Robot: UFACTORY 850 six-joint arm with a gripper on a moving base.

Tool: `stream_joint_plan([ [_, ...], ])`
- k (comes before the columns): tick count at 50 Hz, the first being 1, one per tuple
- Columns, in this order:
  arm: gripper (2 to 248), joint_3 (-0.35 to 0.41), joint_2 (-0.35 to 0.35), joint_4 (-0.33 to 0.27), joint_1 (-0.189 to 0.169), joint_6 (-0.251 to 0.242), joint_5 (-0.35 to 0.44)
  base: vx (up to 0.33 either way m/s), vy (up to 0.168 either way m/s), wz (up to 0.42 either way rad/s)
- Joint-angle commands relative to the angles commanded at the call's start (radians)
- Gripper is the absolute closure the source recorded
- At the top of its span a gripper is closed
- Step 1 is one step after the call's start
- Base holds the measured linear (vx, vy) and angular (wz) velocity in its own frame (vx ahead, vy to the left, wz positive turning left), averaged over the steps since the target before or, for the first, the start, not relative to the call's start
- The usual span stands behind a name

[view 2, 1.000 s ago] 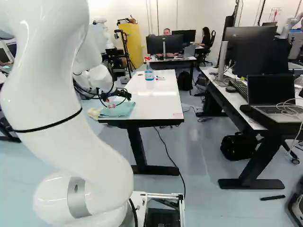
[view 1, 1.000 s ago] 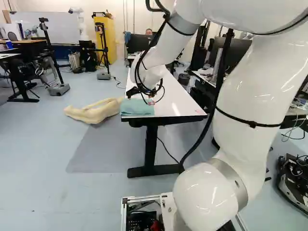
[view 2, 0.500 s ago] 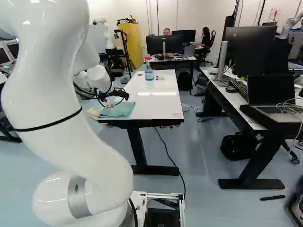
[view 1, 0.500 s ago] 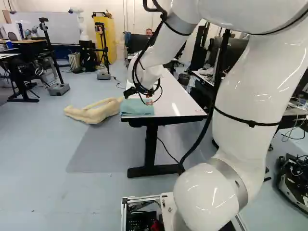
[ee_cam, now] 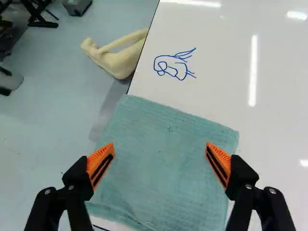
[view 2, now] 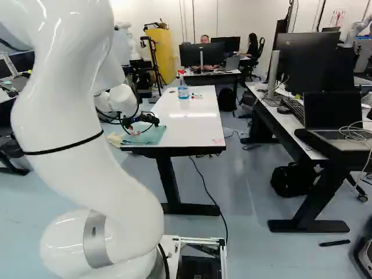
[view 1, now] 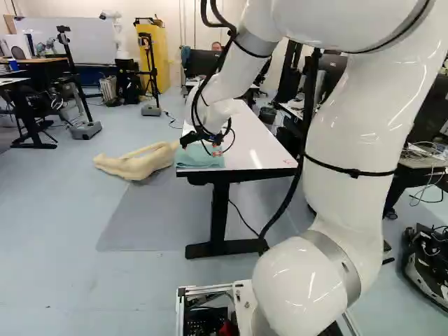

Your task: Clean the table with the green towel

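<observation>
Towel: green towel point(ee_cam: 163, 159), flat on white table point(view 1: 262, 147), at its near end, L corner in L base view; one side runs along the table's edge.
Gripper: black gripper point(view 2: 143, 127) over near end of table, fingers spread wide w/ towel showing btwn them.
Pads: orange pads point(ee_cam: 219, 166) face each other across the towel, one nr each side; can't tell if tips touch the cloth.
Towel vs. gripper: under & btwn the fingers, also running on ahead of them.
Blue marks: blue scribble point(ee_cam: 175, 65) on tabletop, just past towel's far edge, ahead of gripper.
Bottle: spray bottle point(view 2: 183, 88) w/ red top & blue liquid, upright on same table, well beyond towel; markers point(view 2: 197, 95) lie beside it.
Floor: beige limp-looking item point(view 1: 138, 162) next to table, on towel's side.
</observation>
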Motion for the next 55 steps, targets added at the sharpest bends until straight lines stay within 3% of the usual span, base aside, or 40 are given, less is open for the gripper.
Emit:
stream_joint_plan([
  [22, 6, -0.002, -0.01, 0.0, 0.0, 0.0, 0.0, 0.0, 0.0, 0.0],
  [23, 41, -0.002, -0.01, 0.0, 0.0, 0.0, 0.0, 0.0, 0.0, 0.0],
  [28, 41, -0.002, -0.01, 0.0, 0.0, 0.0, 0.0, 0.0, 0.0, 0.0],
  [29, 80, -0.002, -0.01, 0.0, 0.0, 0.0, 0.0, 0.0, 0.0, 0.0],
  [33, 80, -0.002, -0.01, 0.0, 0.0, 0.0, 0.0, 0.0, 0.0, 0.0],
  [34, 118, -0.002, -0.01, 0.0, 0.0, 0.0, 0.0, 0.0, 0.0, 0.0],
  [38, 118, -0.002, -0.01, 0.0, 0.0, 0.0, 0.0, 0.0, 0.0, 0.0],
  [39, 154, -0.002, -0.01, 0.0, 0.0, 0.0, 0.0, 0.0, 0.0, 0.0],
  [43, 154, -0.002, -0.01, 0.0, 0.0, 0.0, 0.0, 0.0, 0.0, 0.0],
  [44, 190, -0.002, -0.01, 0.0, 0.0, 0.0, 0.0, 0.0, 0.0, 0.0],
  [49, 190, -0.002, -0.01, 0.0, 0.0, 0.0, 0.0, 0.0, 0.0, 0.0],
  [50, 220, -0.002, -0.01, 0.0, 0.0, 0.0, 0.0, 0.0, 0.0, 0.0],
  [55, 229, -0.002, -0.01, 0.0, 0.0, 0.0, 0.0, 0.0, 0.0, 0.0],
])
